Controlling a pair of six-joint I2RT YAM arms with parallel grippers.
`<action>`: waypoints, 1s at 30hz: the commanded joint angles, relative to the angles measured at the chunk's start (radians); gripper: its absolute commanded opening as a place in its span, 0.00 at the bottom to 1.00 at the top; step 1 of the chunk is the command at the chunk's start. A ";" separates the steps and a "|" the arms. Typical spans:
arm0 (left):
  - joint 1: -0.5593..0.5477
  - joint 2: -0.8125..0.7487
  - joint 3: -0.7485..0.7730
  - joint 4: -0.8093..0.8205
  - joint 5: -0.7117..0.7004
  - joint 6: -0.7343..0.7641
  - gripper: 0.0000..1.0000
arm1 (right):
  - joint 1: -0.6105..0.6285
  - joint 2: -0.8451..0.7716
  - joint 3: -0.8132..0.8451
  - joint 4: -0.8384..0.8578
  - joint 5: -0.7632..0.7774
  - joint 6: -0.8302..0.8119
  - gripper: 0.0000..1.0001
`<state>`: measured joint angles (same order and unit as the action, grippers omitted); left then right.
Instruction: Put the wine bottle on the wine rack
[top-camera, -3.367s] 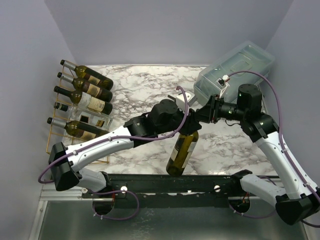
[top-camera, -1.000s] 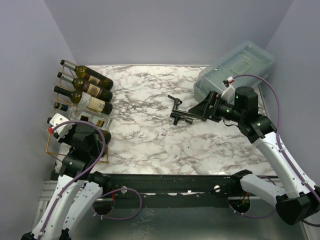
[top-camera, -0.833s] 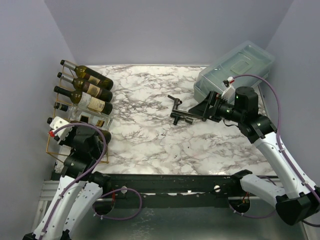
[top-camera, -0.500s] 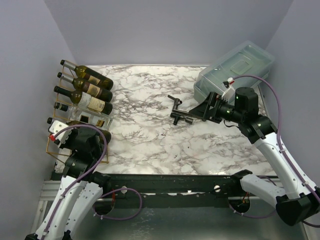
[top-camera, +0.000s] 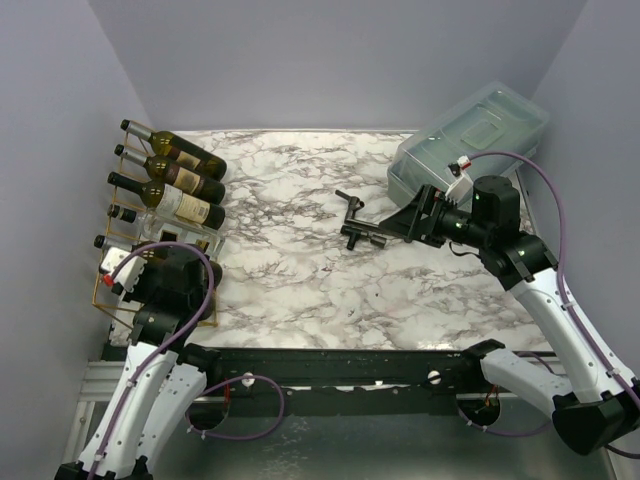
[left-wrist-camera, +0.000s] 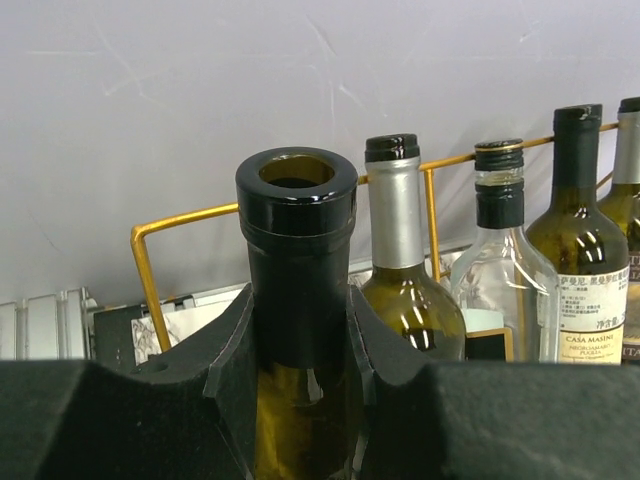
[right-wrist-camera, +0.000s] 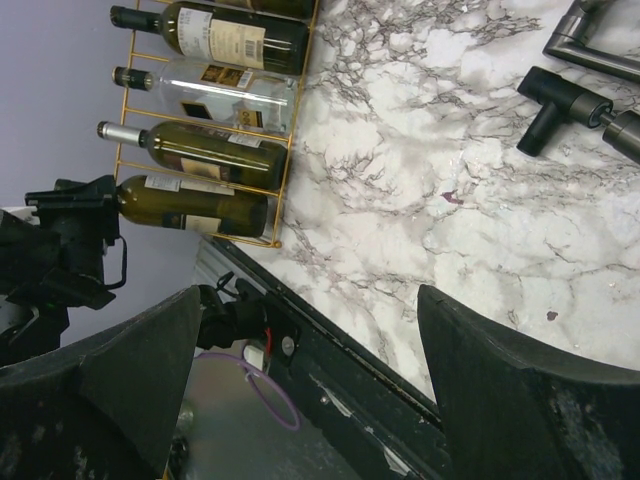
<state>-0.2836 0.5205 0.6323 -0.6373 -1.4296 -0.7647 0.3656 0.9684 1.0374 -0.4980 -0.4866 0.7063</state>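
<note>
Altogether six bottles (top-camera: 185, 205) on wine rack (left-wrist-camera: 143, 280); left end effector (left-wrist-camera: 300, 330) clamps one, right end effector (right-wrist-camera: 308, 300) spread.

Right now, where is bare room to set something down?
The marble table is bare between the wine rack and the black tool, and from that tool to the near rail. Crowded: the left edge with bottles, the far right by the grey box.
</note>
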 joint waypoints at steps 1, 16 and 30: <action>0.029 0.004 0.013 -0.032 0.024 -0.151 0.00 | 0.002 -0.014 -0.010 -0.016 -0.021 -0.016 0.92; 0.090 0.020 -0.013 -0.135 0.088 -0.302 0.26 | 0.002 -0.012 -0.033 0.000 -0.028 -0.013 0.92; 0.109 0.012 -0.021 -0.174 0.121 -0.352 0.43 | 0.002 -0.014 -0.027 0.004 -0.038 -0.019 0.92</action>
<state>-0.1787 0.5404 0.6231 -0.8101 -1.3441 -1.0698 0.3656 0.9684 1.0122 -0.4973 -0.4942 0.7059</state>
